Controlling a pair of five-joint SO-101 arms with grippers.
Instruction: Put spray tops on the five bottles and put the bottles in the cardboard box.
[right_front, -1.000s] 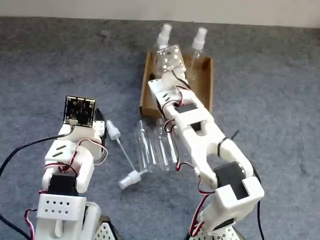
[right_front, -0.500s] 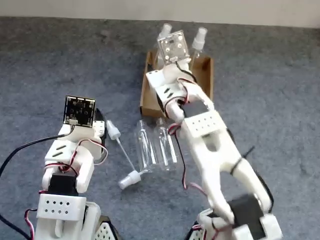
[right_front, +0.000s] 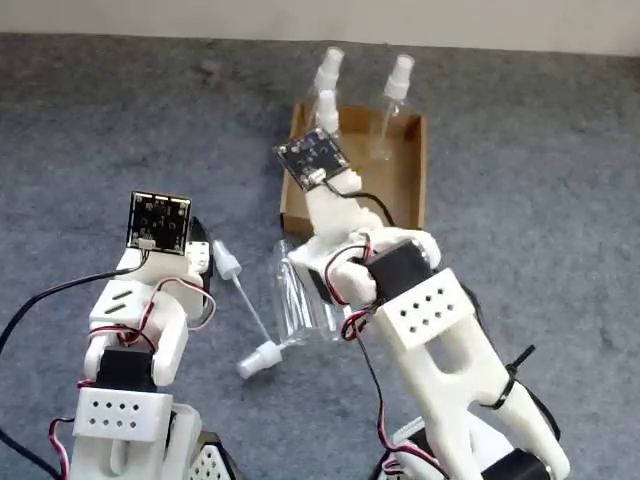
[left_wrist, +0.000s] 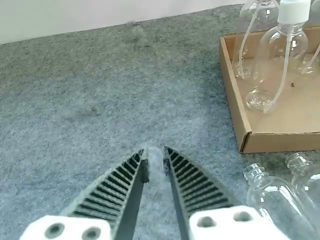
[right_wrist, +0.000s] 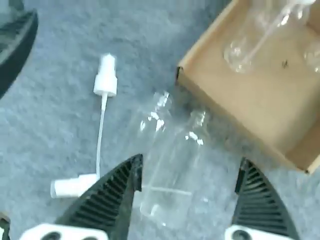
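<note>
Three clear bottles with white spray tops (right_front: 398, 78) stand in the cardboard box (right_front: 408, 190); all three of these bottles (left_wrist: 277, 40) show at least partly in the left wrist view. Two topless bottles (right_front: 300, 290) lie side by side on the carpet just in front of the box. My right gripper (right_wrist: 187, 172) hangs wide open over the lying bottles (right_wrist: 172, 150), holding nothing. Two loose spray tops (right_front: 228, 263) (right_front: 258, 360) lie left of them. My left gripper (left_wrist: 155, 152) stays low over bare carpet left of the box, its fingers only a narrow slit apart and holding nothing.
Grey carpet covers the table. One loose spray top (right_wrist: 105, 80) and a second one (right_wrist: 70, 187) lie close beside the bottles. A dark part of the left arm (right_wrist: 15, 30) shows at a corner of the right wrist view.
My right arm has pulled back from over the box toward the two lying bottles, its elbow rising. The left arm has not moved.
</note>
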